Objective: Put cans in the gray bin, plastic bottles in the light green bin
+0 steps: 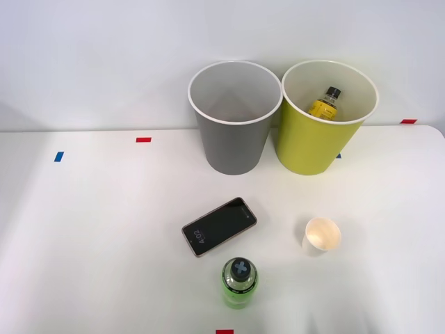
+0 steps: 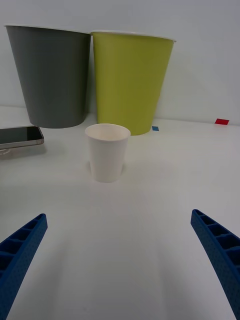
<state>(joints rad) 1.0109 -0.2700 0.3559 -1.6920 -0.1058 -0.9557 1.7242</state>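
1. My tool [image 2: 120,260] is wide open and holds nothing.
2. The gray bin [image 1: 233,115] and light green bin [image 1: 323,118] stand touching at the surface's back edge.
3. The yellow bottle [image 1: 325,104] is inside the green one.
4. The green bottle [image 1: 240,282] stands near the front edge.

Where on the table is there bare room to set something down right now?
The table's whole left side is bare, from the phone out to the edge. Another free patch lies right of the paper cup. It is crowded in the middle, among the gray bin, light green bin, phone, cup and green bottle.
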